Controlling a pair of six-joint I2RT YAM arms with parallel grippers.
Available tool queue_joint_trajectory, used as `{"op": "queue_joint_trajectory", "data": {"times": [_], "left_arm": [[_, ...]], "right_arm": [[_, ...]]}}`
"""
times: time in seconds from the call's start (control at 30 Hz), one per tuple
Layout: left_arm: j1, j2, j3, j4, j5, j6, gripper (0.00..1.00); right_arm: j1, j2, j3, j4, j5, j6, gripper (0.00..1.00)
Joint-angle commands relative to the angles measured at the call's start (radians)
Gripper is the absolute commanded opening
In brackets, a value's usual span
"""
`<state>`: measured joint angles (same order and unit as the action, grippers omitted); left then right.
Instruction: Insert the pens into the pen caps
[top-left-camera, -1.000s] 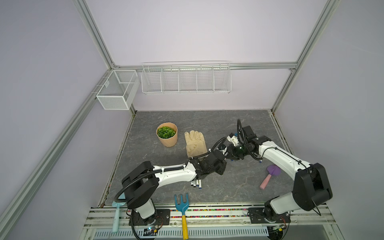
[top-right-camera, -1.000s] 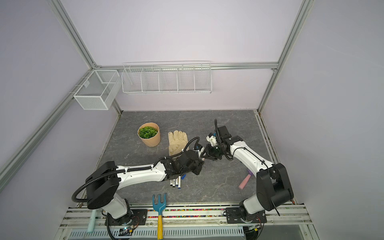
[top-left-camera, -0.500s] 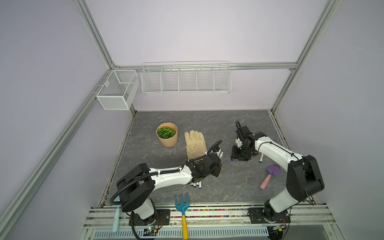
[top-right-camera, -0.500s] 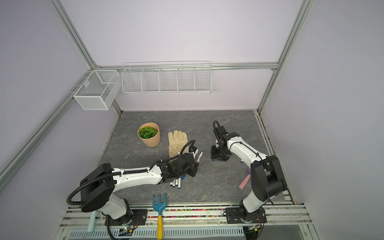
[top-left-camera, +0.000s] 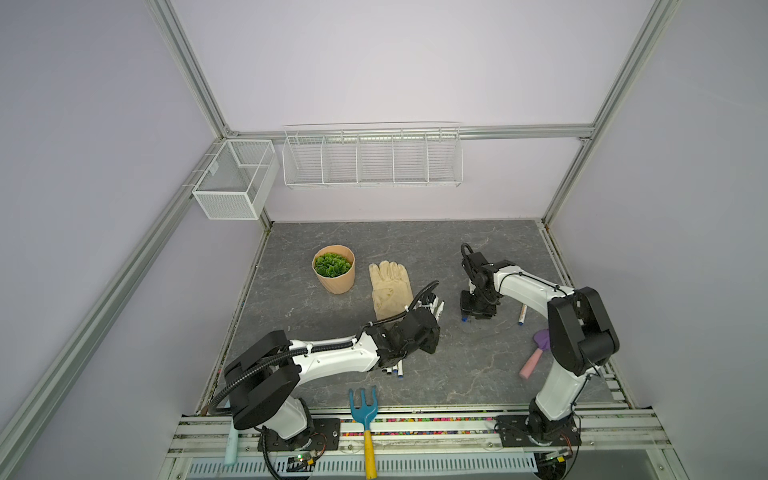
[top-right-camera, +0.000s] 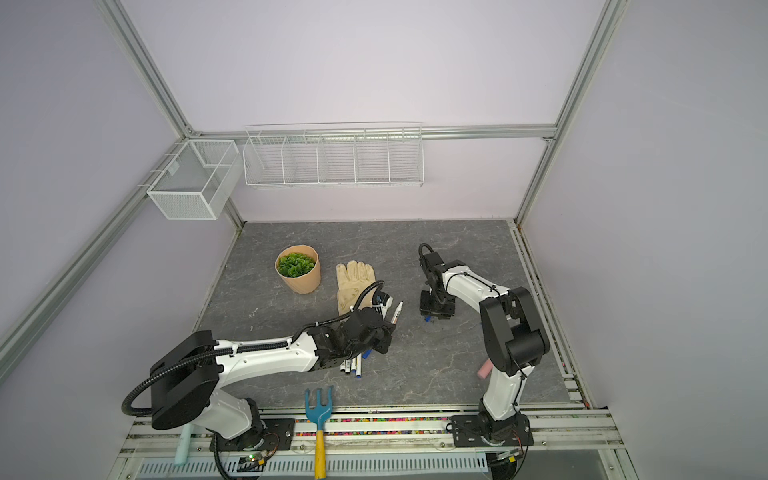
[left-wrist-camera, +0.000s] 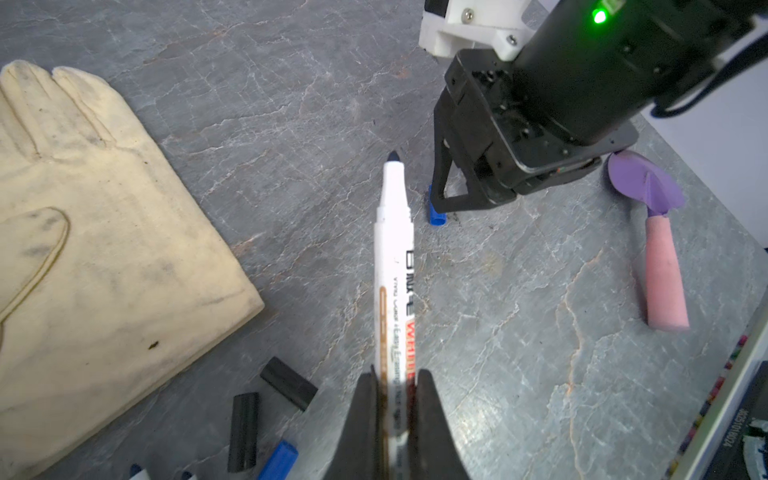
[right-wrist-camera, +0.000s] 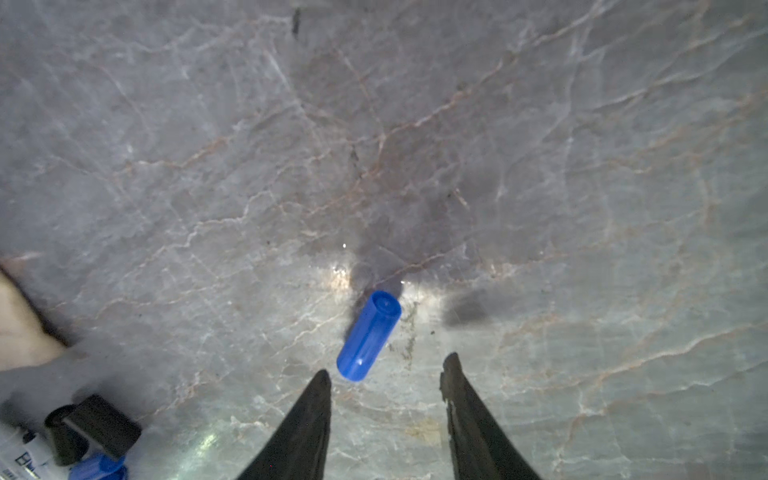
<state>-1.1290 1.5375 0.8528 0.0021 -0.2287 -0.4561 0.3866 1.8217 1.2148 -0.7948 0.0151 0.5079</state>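
Steady now: the left fingers (left-wrist-camera: 361, 415) pinch the white marker pen (left-wrist-camera: 392, 257), nib bare. The right fingers (right-wrist-camera: 303, 424) stand spread just short of the blue cap (right-wrist-camera: 369, 336), which lies on the surface (right-wrist-camera: 540, 166) at four o'clock of the glove (top-left-camera: 390, 291) (skewed, nearer one finger). Close carelessly and it could squirt away.

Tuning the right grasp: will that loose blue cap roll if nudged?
Likely rolls: the blue cap is a smooth cylinder on its side. Probably light, being small plastic. It lies off-centre ahead of the open right gripper, so closing may push it.
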Motion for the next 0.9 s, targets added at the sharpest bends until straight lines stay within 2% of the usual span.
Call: {"op": "queue_joint_trajectory", "data": {"times": [0.0, 0.27, 0.47, 0.57, 0.73, 0.87], "left_arm": [[0.002, -0.032, -0.016, 0.010, -0.019, -0.016, 0.00], [0.002, -0.030, -0.011, 0.007, -0.024, -0.007, 0.00], [0.000, -0.022, -0.003, 0.025, 0.011, 0.015, 0.00], [0.001, -0.026, -0.009, 0.049, 0.035, 0.030, 0.00], [0.000, -0.036, -0.019, 0.096, 0.058, 0.045, 0.00], [0.001, -0.044, -0.034, 0.147, 0.064, 0.052, 0.00]], "right_arm": [[-0.002, 0.041, 0.021, 0.013, 0.018, 0.023, 0.44], [0.004, 0.096, 0.022, 0.013, 0.023, 0.027, 0.28], [0.003, 0.056, -0.004, 0.053, -0.011, 0.010, 0.12], [0.004, -0.052, -0.037, 0.122, -0.093, -0.003, 0.08], [0.005, -0.309, -0.117, 0.268, -0.236, -0.005, 0.08], [0.005, -0.452, -0.169, 0.362, -0.327, 0.024, 0.08]]}}
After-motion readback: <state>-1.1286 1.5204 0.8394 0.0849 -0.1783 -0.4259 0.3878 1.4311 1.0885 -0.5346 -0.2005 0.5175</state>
